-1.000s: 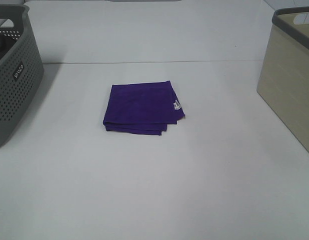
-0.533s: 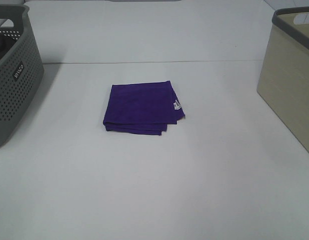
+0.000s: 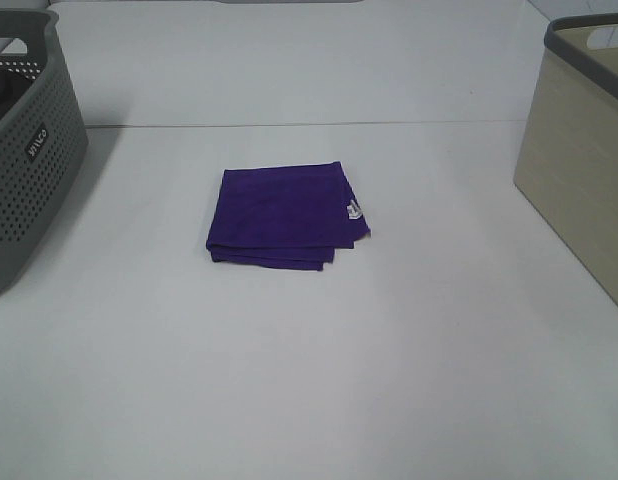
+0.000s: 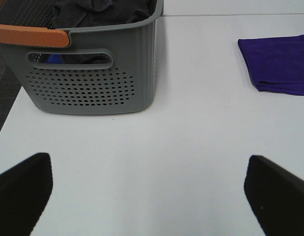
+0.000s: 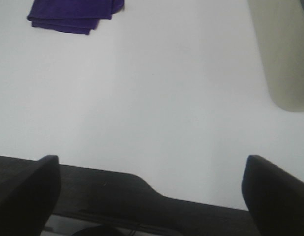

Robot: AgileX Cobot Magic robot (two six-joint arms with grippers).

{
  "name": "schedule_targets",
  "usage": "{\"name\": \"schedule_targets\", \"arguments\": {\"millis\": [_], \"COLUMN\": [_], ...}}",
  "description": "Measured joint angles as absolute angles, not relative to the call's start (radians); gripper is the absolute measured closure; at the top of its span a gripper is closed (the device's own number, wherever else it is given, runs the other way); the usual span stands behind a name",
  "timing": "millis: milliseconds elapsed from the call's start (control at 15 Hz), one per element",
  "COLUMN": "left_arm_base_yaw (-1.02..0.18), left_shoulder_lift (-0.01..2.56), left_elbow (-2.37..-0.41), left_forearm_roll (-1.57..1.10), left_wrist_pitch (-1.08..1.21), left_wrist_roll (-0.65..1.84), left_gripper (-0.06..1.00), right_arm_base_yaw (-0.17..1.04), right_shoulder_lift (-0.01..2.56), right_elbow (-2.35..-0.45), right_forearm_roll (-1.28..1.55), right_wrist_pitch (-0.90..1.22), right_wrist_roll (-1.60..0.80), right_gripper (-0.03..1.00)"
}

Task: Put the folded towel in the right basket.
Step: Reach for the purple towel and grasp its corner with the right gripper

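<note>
A folded purple towel (image 3: 285,216) with a small white tag lies flat in the middle of the white table (image 3: 309,380). It also shows in the left wrist view (image 4: 280,68) and the right wrist view (image 5: 76,14). The beige right basket (image 3: 581,150) with a grey rim stands at the right edge; its wall shows in the right wrist view (image 5: 282,54). My left gripper (image 4: 149,189) is open and empty, well short of the towel. My right gripper (image 5: 149,189) is open and empty over the table's near edge. Neither gripper shows in the exterior high view.
A grey perforated basket (image 3: 29,150) stands at the left edge; in the left wrist view (image 4: 93,69) it holds dark clothes and has an orange handle. The table's dark front edge (image 5: 117,189) lies under my right gripper.
</note>
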State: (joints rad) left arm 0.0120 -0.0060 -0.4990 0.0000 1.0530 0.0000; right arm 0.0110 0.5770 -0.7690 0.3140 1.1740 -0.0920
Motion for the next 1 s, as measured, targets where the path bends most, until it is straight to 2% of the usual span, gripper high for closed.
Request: {"name": "schedule_targets", "arguments": {"millis": [133, 467, 533, 733, 1000], "left_arm_base_yaw": [0.012, 0.012, 0.012, 0.012, 0.012], "left_shoulder_lift": [-0.006, -0.006, -0.006, -0.006, -0.006], "left_elbow": [-0.499, -0.499, -0.499, -0.499, -0.499], "left_forearm_roll": [0.000, 0.000, 0.000, 0.000, 0.000], "left_wrist_pitch": [1.053, 1.053, 1.053, 1.053, 1.053], "left_wrist_roll": [0.000, 0.000, 0.000, 0.000, 0.000], "left_gripper": [-0.05, -0.05, -0.05, -0.05, -0.05], "right_arm_base_yaw": [0.011, 0.013, 0.037, 0.226, 0.271], "right_shoulder_lift": [0.815, 1.230, 1.320, 1.690, 2.059], "right_elbow": [-0.940, -1.181, -1.233, -1.456, -1.759], "right_forearm_roll": [0.365, 0.457, 0.468, 0.515, 0.567], "right_wrist_pitch": [1.200, 1.176, 1.142, 1.025, 1.029], "right_wrist_roll": [-0.092, -0.109, -0.116, -0.120, -0.120], "right_gripper": [0.01, 0.01, 0.01, 0.02, 0.02]}}
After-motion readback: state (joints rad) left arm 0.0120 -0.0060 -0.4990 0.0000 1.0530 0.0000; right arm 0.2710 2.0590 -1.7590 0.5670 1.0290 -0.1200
